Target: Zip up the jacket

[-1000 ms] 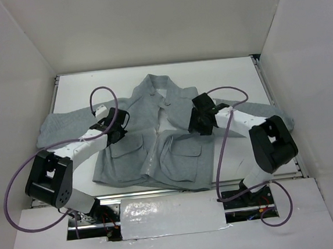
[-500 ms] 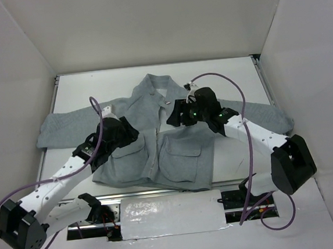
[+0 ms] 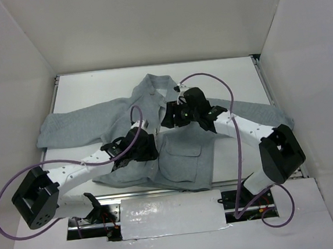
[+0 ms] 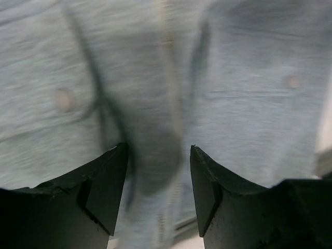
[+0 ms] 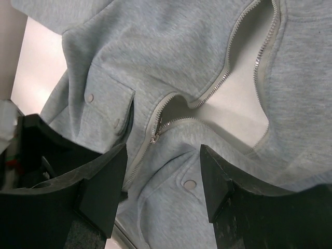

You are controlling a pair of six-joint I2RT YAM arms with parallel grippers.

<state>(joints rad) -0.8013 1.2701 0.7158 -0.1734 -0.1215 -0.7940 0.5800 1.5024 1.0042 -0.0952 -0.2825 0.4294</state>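
Movement over the last second has all been toward the zipper (image 5: 228,72) — both grippers were out on the front panels then, one to each side of it, and now both are over it. The jacket (image 3: 78,117) lies flat and face up on the table (image 3: 220,73), with its collar at the far end of the zipper, its hem at the near end and a sleeve stretched out to either side.

The left gripper (image 4: 158,192) has slid from the panel left of the zipper down to its lower end, close to the hem. The left arm (image 3: 71,168), whose elbow swung far back from the zipper half a second ago, has drawn in again. Its fingers (image 4: 104,192) stand well apart with nothing between them. That wrist's view is blurred, but the pale zipper line runs up between the fingers, with a pocket snap (image 4: 63,98) on either side of it.

The right gripper (image 5: 163,189) has crossed from the panel right of the zipper to just over its middle, and its fingers (image 5: 228,199) are wide apart and empty. Ahead of them the metal pull (image 5: 154,136) sits partway up. The zipper is joined on the hem side of the pull and gapes on the collar side — white table shows through the gap.
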